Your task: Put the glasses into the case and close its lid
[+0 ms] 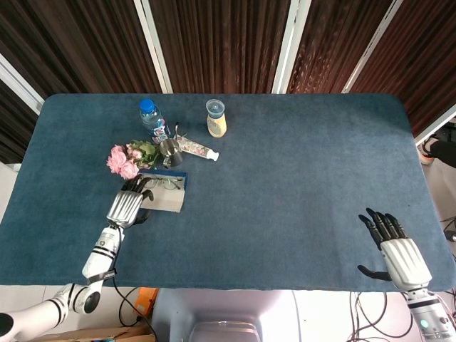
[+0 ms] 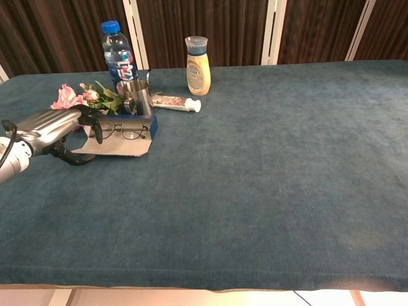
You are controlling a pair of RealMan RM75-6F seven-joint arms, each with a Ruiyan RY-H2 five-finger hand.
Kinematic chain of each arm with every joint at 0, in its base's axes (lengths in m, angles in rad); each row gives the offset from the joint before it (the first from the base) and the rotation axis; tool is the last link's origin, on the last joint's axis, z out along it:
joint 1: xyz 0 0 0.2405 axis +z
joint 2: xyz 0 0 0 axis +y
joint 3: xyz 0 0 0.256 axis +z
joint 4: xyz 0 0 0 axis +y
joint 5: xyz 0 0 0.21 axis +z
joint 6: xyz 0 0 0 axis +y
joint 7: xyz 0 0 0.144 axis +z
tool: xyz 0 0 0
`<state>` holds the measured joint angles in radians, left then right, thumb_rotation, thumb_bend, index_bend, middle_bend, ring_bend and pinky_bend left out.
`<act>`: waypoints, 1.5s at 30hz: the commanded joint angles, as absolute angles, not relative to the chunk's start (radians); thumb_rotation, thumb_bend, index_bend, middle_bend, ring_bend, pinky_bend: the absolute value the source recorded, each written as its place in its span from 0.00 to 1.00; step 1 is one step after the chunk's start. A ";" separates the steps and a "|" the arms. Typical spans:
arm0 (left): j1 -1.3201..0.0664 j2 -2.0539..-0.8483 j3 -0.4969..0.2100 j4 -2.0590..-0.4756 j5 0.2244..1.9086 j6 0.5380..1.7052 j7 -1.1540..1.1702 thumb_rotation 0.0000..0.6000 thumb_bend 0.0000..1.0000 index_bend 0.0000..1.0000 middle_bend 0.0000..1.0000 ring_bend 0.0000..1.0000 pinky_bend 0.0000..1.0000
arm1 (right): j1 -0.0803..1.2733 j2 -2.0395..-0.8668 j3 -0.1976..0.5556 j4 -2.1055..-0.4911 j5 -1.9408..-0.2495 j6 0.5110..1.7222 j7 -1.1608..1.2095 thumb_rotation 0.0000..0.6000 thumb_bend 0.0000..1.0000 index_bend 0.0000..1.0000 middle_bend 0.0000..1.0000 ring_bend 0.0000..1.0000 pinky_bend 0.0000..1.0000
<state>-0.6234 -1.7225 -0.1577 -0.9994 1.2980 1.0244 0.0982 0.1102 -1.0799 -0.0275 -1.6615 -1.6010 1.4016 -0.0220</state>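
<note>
The open glasses case (image 1: 168,200) lies at the table's left: a blue tray with a grey lid (image 2: 125,146) toward me. The glasses (image 1: 166,183) lie folded in the blue tray (image 2: 144,125). My left hand (image 1: 128,204) grips the case's left end, fingers curled over the tray and the glasses (image 2: 125,132), thumb by the lid's left edge. In the chest view the same left hand (image 2: 56,127) hides the case's left part. My right hand (image 1: 396,254) hovers with fingers spread, holding nothing, near the front right edge, seen only in the head view.
Just behind the case lie pink flowers (image 1: 124,161), a metal cup (image 1: 169,151), a water bottle (image 1: 152,119), a patterned tube (image 1: 200,149) and a yellow jar (image 1: 216,119). The cup (image 2: 138,99) stands very close to the tray's back edge.
</note>
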 commanded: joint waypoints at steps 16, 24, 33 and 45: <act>-0.677 -1.874 -0.219 -0.768 1.282 1.035 0.006 1.00 0.35 0.54 0.16 0.06 0.15 | 0.108 -1.068 -0.023 -1.663 -1.596 1.408 -0.004 1.00 0.25 0.00 0.00 0.00 0.00; -0.654 -1.862 -0.180 -0.782 1.339 1.091 -0.048 1.00 0.49 0.70 0.20 0.07 0.14 | 0.110 -1.071 -0.024 -1.663 -1.594 1.401 -0.014 1.00 0.25 0.00 0.00 0.00 0.00; -0.574 -1.685 -0.086 -1.087 1.458 1.212 -0.099 1.00 0.64 0.72 0.21 0.07 0.13 | 0.111 -1.071 -0.033 -1.666 -1.609 1.398 -0.014 1.00 0.25 0.00 0.00 0.00 0.00; -0.591 -1.539 -0.109 -1.370 1.336 1.057 -0.001 1.00 0.73 0.71 0.20 0.07 0.14 | 0.111 -1.076 -0.035 -1.667 -1.612 1.396 -0.022 1.00 0.25 0.00 0.00 0.00 0.00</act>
